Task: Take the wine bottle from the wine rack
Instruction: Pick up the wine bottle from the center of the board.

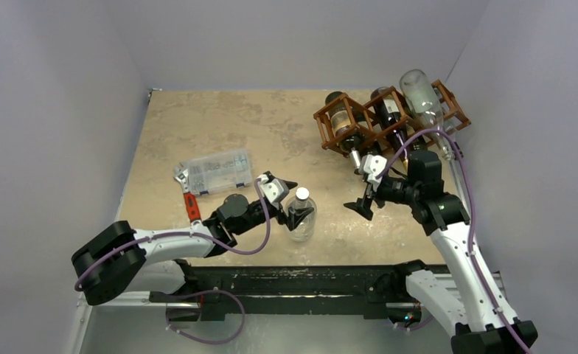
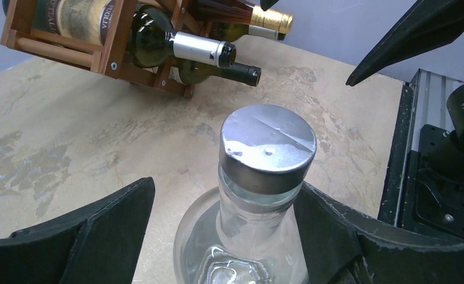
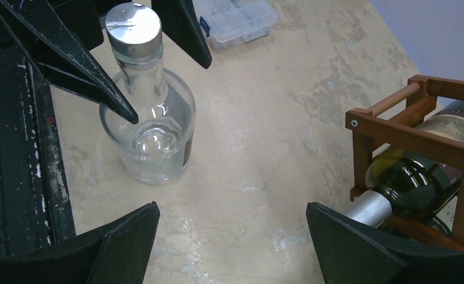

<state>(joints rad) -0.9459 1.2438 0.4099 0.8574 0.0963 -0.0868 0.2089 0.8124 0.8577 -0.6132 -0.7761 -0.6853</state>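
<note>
Left tool straddles clear bottle; wine rack holds bottles.

Both arms extended, left end effector jaws parted, right end effector jaws spread wide

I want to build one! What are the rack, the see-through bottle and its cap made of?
Wine rack: reddish-brown wood, probably stained; screws show at the joints. Clear bottle: shiny glass, likely; you see through it. Cap: dull silver metal or foil, creased.

Reddish-brown lattice wine rack far right, dark bottles lying in cells; clear silver-capped wine bottle upright, well apart
</note>
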